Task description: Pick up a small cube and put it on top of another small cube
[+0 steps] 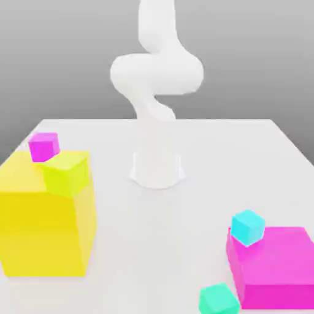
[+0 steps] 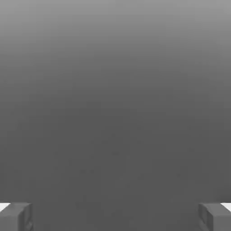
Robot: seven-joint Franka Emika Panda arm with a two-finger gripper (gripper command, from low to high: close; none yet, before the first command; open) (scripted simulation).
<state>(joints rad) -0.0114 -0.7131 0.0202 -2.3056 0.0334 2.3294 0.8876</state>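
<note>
A small magenta cube and a small lime cube rest on top of a large yellow block at the exterior view's left. A small cyan cube sits on a corner of a large magenta block at the right. A small teal cube lies on the table beside that block. In the hand view my gripper is open, its two grey fingertips far apart, with plain grey background and nothing between them.
The white arm rises from its base at the middle of the white table and runs out of the top of the exterior view. The two large blocks stand near the table's front corners.
</note>
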